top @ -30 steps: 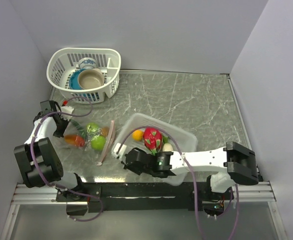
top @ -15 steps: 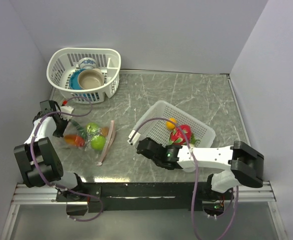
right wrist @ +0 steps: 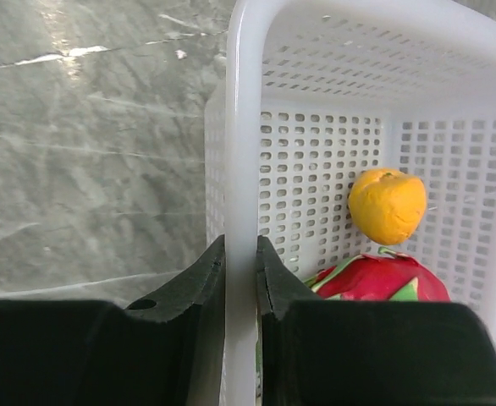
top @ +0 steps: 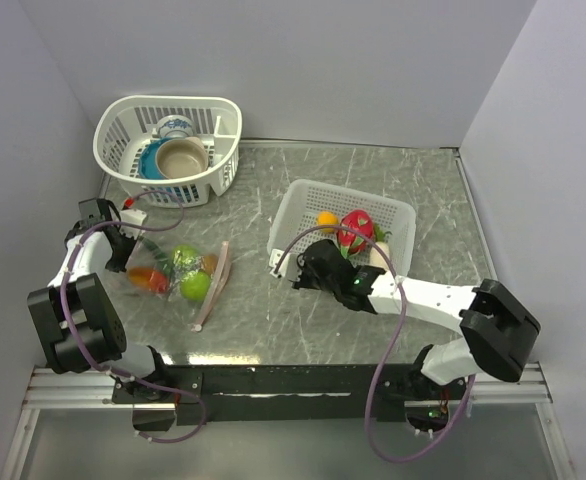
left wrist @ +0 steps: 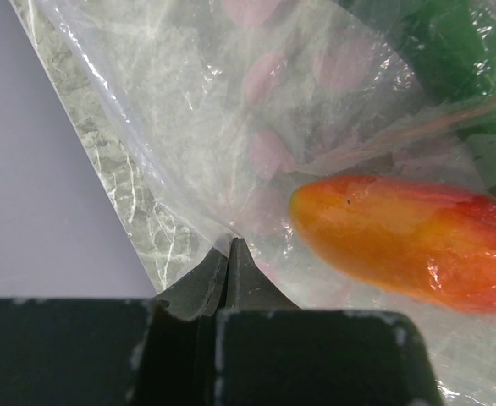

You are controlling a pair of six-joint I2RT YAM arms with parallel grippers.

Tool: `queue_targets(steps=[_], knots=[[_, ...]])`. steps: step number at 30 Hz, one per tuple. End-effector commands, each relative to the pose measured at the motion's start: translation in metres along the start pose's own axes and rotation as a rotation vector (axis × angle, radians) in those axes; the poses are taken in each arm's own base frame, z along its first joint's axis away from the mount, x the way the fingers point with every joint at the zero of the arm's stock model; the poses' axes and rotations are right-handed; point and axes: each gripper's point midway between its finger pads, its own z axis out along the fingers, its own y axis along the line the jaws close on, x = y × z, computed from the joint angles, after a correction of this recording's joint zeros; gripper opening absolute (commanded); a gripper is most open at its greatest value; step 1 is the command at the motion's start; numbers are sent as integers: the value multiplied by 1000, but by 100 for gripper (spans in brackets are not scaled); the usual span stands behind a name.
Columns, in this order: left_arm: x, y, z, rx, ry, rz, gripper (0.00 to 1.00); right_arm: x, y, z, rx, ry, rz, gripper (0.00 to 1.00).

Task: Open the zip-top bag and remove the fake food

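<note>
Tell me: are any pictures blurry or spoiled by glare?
Left wrist view: white glare streaks across the zip-top bag, and the green shapes at the upper right are blurred. Right wrist view: the white basket is sharp; a bright reflection lies on the table. Top external view: even light, soft shadows.

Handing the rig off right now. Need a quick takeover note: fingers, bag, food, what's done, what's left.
Left gripper: fingers shut on a corner of the bag, which lies on the left of the table.
Right gripper: fingers clamped on the rim of the basket, right of centre.
Done: orange fruit, dragon fruit and white piece are in that basket.
Left: the red-orange piece and green ball, at least, are inside the bag. Cannot tell whether the pink zipper is open.
</note>
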Motion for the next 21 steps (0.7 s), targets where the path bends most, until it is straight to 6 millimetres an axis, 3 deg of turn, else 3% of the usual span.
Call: queue_targets(steps=[1, 2, 4, 5, 7, 8, 10, 11, 12, 14, 16, 17, 19, 20, 21], knots=[[-5, 5, -6, -19, -37, 20, 1, 16, 3, 5, -29, 37, -89, 29], [-4, 6, -5, -19, -34, 20, 1, 9, -2, -2, -23, 13, -81, 41], [-1, 5, -2, -19, -25, 26, 1, 1, -17, -12, 39, 8, -57, 99], [-1, 6, -3, -22, -24, 25, 1, -15, -36, -22, 81, -18, -40, 100], [-1, 5, -2, -22, -25, 23, 1, -21, -58, -34, 156, 18, 16, 100], [-2, 5, -3, -19, -27, 22, 1, -50, -83, -48, 219, -37, 62, 100], [-3, 5, -3, -18, -28, 17, 1, -69, -100, -66, 275, -33, 192, 100], [-2, 6, -4, -21, -27, 14, 1, -101, -122, -85, 319, -103, 262, 100], [-2, 6, -3, -24, -27, 14, 1, -120, -107, -93, 275, -127, 326, 100], [-3, 6, -3, -26, -31, 15, 1, -164, -104, -112, 225, -252, 397, 100], [-5, 7, -3, -24, -41, 17, 1, -199, -74, -117, 55, -388, 511, 100], [-8, 5, -4, -16, -51, 21, 1, -204, -37, -107, -119, -409, 644, 100], [-17, 3, -7, 8, -86, 14, 1, -215, -23, -93, -176, -459, 692, 100], [-20, 3, -9, 13, -99, 12, 1, -211, 0, -73, -231, -419, 646, 100], [-26, 1, -12, 23, -118, 10, 1, -218, 14, -68, -228, -424, 616, 100]])
